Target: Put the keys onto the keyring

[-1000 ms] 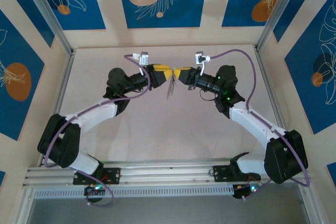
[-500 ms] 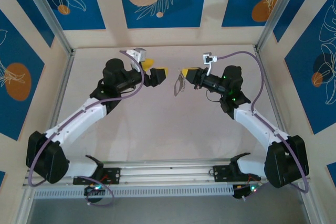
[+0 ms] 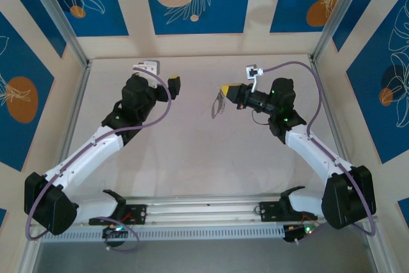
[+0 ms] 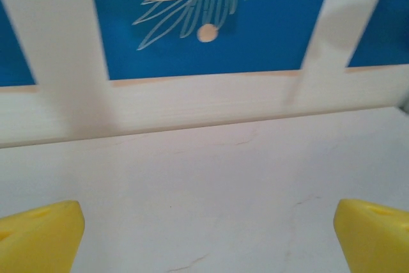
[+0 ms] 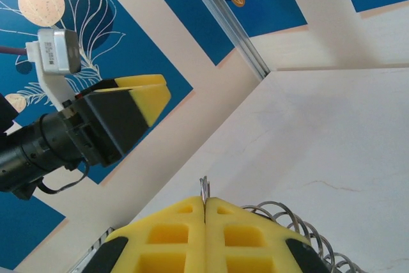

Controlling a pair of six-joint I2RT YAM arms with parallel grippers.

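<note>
Well, the pale worktop [image 3: 192, 151] sat under two raised arms, both reaching toward its far edge. Over on the far-left side, the left arm [image 3: 96, 148] carried the left gripper [image 3: 172, 85] with its yellow fingers spread wide and nothing between them, just bare surface showing in its wrist view. Across the gap, well apart from it, the right arm [image 3: 310, 148] held the right gripper [image 3: 225, 89] above the middle of the far edge, fingers pressed tight together. And pinched there was the keyring [image 3: 218, 104], hanging below the tips, clear of the worktop. Up close, a thin sliver of wire [image 5: 204, 187] poked out between the shut pads, with the ridged coil side [image 5: 291, 220] curling off to the right.

The key? Too small to make out, so I could not tell whether it rode on the loop.

My read was that the loop was light, stiff and slick metal, likely to pivot or swing in a two-point pinch. A hold on a plain straight side looked safest, leaving the ridged side free. The key wanted gripping flat by its head.
</note>
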